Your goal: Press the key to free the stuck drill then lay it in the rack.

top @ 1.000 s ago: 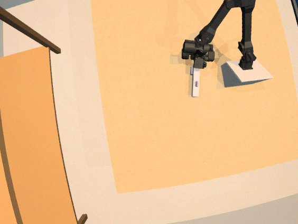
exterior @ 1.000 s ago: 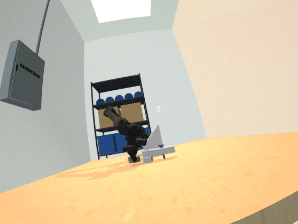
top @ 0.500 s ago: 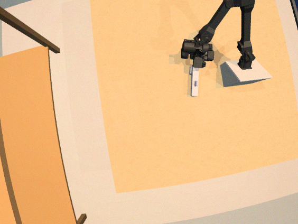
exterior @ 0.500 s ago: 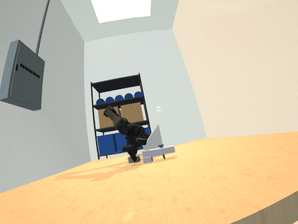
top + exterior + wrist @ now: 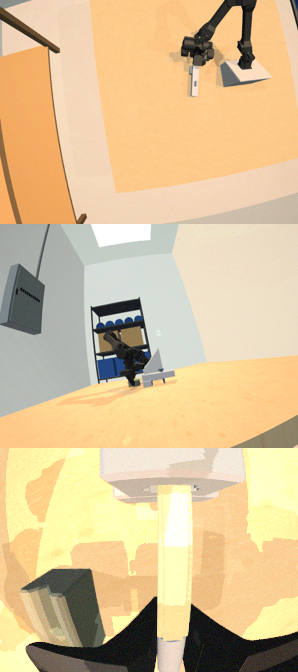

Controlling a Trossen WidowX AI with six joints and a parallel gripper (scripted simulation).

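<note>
The drill (image 5: 175, 568), a yellow bar with a grey tip, runs from the pale block toward me in the wrist view. My gripper (image 5: 168, 601) is shut on the drill near its grey tip, one black finger on each side. The drill's other end meets the pale block (image 5: 194, 75) (image 5: 158, 375) (image 5: 172, 463). A blue key (image 5: 195, 83) (image 5: 164, 380) passes through that long block. How far down the key sits is hard to tell. The dark grooved rack (image 5: 135, 383) (image 5: 80, 593) stands left of the drill in the wrist view; the arm hides it in the top view.
The arm is mounted on a pale wedge (image 5: 253, 71) (image 5: 156, 362), to the right of the long block in the top view. A smaller grey block (image 5: 147, 384) sits under the near end of the long block. A shelf unit (image 5: 116, 329) stands in the background.
</note>
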